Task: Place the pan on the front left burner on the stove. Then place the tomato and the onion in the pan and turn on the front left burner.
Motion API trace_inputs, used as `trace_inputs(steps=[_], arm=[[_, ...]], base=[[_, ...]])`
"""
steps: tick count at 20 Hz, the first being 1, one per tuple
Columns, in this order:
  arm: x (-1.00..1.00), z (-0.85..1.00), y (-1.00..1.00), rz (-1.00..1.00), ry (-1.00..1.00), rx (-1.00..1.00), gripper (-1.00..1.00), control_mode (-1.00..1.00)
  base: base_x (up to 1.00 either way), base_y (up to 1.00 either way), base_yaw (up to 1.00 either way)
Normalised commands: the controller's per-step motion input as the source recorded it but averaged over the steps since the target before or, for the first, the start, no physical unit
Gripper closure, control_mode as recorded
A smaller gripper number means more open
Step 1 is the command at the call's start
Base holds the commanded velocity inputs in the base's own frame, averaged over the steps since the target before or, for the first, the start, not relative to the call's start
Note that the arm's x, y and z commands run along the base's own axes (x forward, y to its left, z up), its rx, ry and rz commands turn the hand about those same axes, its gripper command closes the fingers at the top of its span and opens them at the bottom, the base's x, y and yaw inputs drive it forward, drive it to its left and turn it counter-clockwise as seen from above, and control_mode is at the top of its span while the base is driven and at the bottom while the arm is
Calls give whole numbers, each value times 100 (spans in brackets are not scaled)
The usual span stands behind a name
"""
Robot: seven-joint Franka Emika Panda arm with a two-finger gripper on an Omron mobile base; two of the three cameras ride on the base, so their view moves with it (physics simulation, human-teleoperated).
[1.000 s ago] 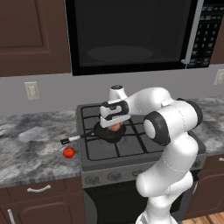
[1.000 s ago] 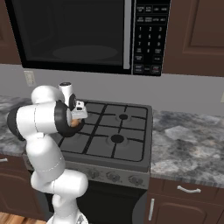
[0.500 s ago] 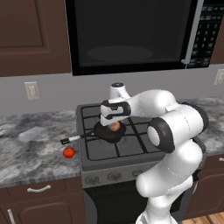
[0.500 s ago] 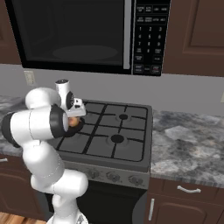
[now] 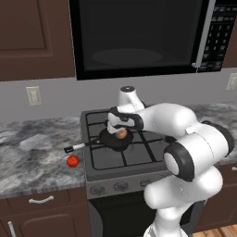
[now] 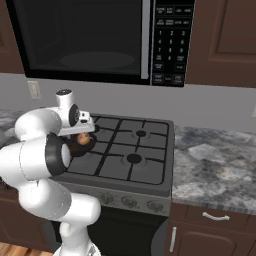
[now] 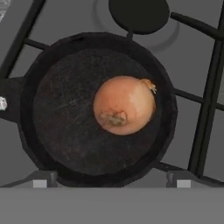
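Dark brown cabinets [image 5: 32,37] frame a black microwave [image 5: 139,37] that hangs above the dark grey stove [image 6: 125,150], and a grey marbled worktop [image 5: 32,152] runs to either side of the range. The stove carries black grates and a row of knobs [image 5: 113,187] along its front edge. The white arm [image 5: 185,139] bends forward over the stove's left half, and its tool [image 5: 119,126] hangs just above the pan [image 7: 94,109], jaws spread wide and released, gripping nothing. The small round black pan sits on the grate at the front left of the stove, over the front left burner, and its thin handle [image 5: 81,146] points left past the stove's edge over the worktop, ending in a black tip. In the hand view another round black burner cap [image 7: 138,15] lies just beyond the pan's rim. The tan-brown onion [image 7: 124,105] rests inside the pan, near the middle of its floor, apart from the tool. The glossy red tomato [image 5: 72,161] lies on the worktop just left of the stove, near the handle's tip and outside the pan.
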Motion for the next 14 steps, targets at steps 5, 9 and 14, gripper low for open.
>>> trace_inputs(steps=[5,9,14], arm=[[-35,45,0,0,-1,2,-100,-100],[-41,34,0,0,0,2,-100,-100],[-58,11,7,0,0,1,-100,-100]], base=[[0,0,0],[0,0,0],[0,0,0]])
